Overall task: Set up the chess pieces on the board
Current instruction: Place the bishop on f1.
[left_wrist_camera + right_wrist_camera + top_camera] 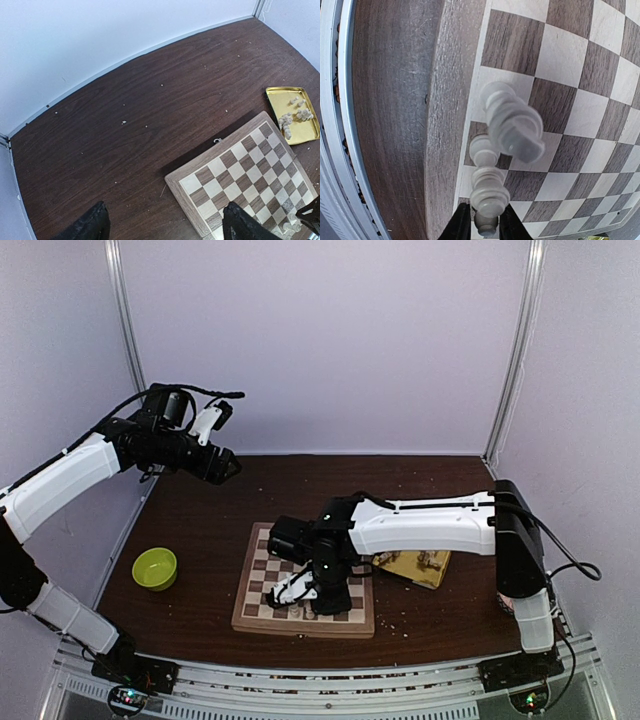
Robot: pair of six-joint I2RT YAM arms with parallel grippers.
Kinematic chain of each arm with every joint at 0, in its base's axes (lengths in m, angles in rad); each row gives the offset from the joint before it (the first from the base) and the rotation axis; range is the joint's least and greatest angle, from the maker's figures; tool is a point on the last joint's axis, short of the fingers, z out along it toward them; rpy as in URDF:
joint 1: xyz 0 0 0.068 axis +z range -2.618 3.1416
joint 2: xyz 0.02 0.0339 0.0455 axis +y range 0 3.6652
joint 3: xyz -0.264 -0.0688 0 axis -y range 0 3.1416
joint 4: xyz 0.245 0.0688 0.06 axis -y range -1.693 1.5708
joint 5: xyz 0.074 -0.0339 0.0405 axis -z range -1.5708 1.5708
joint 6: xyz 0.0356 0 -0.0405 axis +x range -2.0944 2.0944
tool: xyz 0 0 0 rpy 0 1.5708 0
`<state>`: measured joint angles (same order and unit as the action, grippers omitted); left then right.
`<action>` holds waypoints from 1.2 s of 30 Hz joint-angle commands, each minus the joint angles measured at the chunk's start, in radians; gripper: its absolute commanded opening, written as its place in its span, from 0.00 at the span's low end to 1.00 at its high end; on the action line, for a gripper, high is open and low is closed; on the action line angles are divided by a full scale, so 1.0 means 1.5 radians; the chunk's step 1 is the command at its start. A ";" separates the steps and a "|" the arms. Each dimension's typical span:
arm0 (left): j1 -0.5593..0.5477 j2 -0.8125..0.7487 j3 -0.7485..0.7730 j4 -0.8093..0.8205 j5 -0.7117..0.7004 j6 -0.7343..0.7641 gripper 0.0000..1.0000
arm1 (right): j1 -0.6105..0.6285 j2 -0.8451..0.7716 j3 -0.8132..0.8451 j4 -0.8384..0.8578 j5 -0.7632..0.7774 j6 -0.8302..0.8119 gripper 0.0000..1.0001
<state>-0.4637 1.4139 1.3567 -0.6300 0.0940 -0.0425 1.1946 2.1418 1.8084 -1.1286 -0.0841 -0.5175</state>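
Dark surface point(200, 520) carries the board point(255, 615), tiny chess pieces point(512, 125) by its near edge, likely light and tippy, best pinched mid-body; right fingers point(460, 225) closely flank one, grip unclear, left fingers point(90, 225) apart.

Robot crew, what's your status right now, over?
Left fingers wide open, empty. Right fingers flank a chess piece at the board edge, grip unclear. Neighbouring pieces crowd close.

No legible text, labels, brands, numbers or signs in any view. Board point(258, 575) border carries no readable markings.
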 commanded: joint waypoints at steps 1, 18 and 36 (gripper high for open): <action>0.001 -0.013 0.003 0.015 0.010 0.001 0.80 | 0.003 0.003 -0.006 0.002 0.013 0.000 0.20; 0.002 -0.009 0.004 0.014 0.017 -0.001 0.80 | 0.002 -0.017 -0.024 -0.005 0.014 -0.003 0.07; 0.002 -0.006 0.004 0.015 0.019 0.000 0.80 | 0.002 -0.022 -0.040 -0.001 0.013 -0.001 0.14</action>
<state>-0.4637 1.4139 1.3567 -0.6300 0.1097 -0.0425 1.1946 2.1208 1.7737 -1.1217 -0.0807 -0.5201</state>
